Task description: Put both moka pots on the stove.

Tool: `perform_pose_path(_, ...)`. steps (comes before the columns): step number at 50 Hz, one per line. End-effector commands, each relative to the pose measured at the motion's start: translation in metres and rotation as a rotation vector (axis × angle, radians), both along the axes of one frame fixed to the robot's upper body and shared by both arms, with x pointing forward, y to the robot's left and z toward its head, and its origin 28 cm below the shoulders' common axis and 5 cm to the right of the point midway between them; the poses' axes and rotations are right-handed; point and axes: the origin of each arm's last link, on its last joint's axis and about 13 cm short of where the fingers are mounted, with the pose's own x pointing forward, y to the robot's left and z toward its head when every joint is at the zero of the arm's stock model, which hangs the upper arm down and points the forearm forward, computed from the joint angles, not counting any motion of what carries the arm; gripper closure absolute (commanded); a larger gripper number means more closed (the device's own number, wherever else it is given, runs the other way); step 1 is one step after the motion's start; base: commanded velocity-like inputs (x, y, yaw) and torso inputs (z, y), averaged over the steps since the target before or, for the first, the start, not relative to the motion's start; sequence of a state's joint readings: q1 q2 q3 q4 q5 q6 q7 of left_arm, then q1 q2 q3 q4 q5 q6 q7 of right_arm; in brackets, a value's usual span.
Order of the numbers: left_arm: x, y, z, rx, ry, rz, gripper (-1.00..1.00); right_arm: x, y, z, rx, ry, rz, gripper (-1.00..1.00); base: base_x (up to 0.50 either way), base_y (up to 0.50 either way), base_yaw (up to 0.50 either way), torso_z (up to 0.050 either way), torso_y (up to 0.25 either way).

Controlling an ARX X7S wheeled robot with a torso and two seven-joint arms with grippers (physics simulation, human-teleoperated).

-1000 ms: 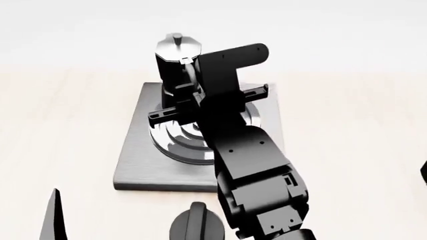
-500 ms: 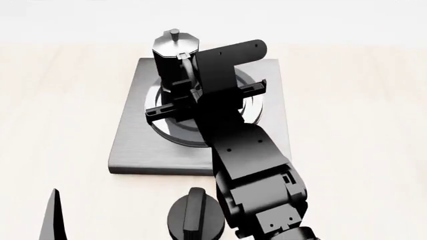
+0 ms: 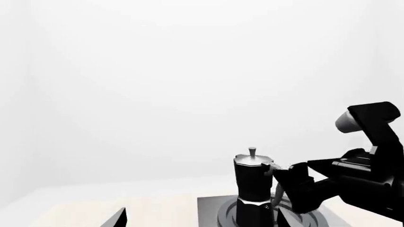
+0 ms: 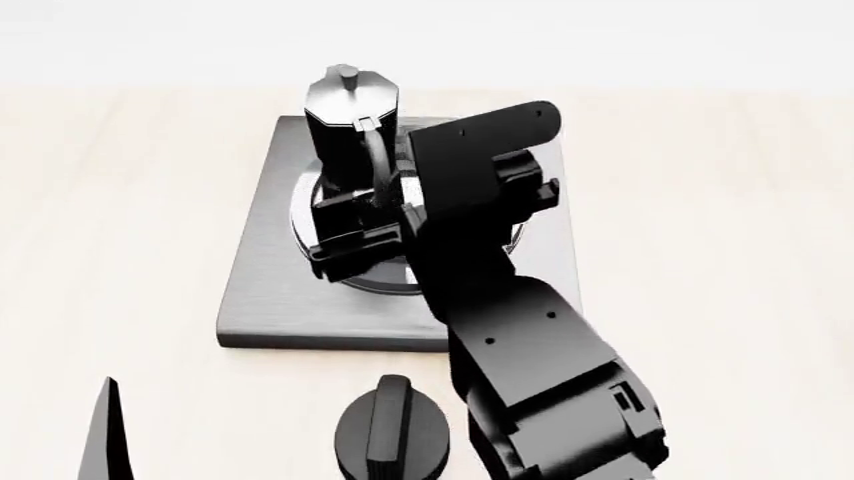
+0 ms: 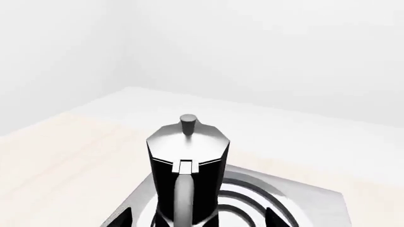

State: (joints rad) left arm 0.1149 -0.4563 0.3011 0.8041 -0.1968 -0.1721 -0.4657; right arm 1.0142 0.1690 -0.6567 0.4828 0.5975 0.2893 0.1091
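head view: moka pot (image 4: 350, 125) upright on stove (image 4: 267, 270), right gripper (image 4: 380, 225) just beside

Bright, even, diffuse light, no clear source. Renders are sharp, no blur or edge distortion. Background washes to white. Soft sheen on the stove (image 4: 267, 290) rings & moka pot (image 5: 187, 161) lid; shadows very faint.

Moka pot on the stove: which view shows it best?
The right wrist view: the moka pot fills the centre, unobstructed, lid and handle clear. The head view shows it partly behind the right arm; the left wrist view shows it small, in profile.
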Motion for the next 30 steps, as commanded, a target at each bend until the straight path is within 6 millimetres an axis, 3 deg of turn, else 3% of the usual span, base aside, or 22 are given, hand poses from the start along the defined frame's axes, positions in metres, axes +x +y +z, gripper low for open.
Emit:
perform_pose_path(1, 0.0, -0.001, 0.0, 0.002, -0.001, -0.003, -1.0, -0.062, -0.025, 0.009, -0.02, -0.072, -0.008, -1.0, 0.0, 0.0, 0.0, 0.0, 0.0)
perform_pose_path(9, -0.001, -0.003, 0.0, 0.006, 0.0, -0.007, -1.0, -0.12, -0.048, 0.025, 0.118, -0.092, 0.062, -1.0, 0.0, 0.0, 0.0, 0.0, 0.0)
perform_pose_path(13, -0.001, -0.002, 0.0, 0.007, -0.001, -0.002, -1.0, -0.135, -0.057, 0.035, 0.144, -0.113, 0.087, -1.0, 0.0, 0.0, 0.0, 0.0, 0.0)
perform_pose_path(19, -0.001, -0.003, 0.001, 0.005, -0.001, -0.004, -1.0, -0.141, -0.073, 0.041, 0.148, -0.215, 0.006, -1.0, 0.0, 0.0, 0.0, 0.0, 0.0)
perform_pose_path(20, -0.001, -0.003, 0.001, 0.006, -0.001, -0.004, -1.0, -0.142, -0.079, 0.041, 0.073, -0.342, -0.007, -1.0, 0.0, 0.0, 0.0, 0.0, 0.0)
perform_pose_path(21, -0.001, -0.002, 0.001, 0.004, -0.002, -0.003, -1.0, -0.142, -0.082, 0.039, 0.042, -0.358, -0.024, -1.0, 0.0, 0.0, 0.0, 0.0, 0.0)
perform_pose_path(30, -0.001, -0.002, 0.001, 0.003, -0.003, -0.002, -1.0, -0.143, -0.123, 0.035, -0.032, -0.322, -0.188, -1.0, 0.0, 0.0, 0.0, 0.0, 0.0)
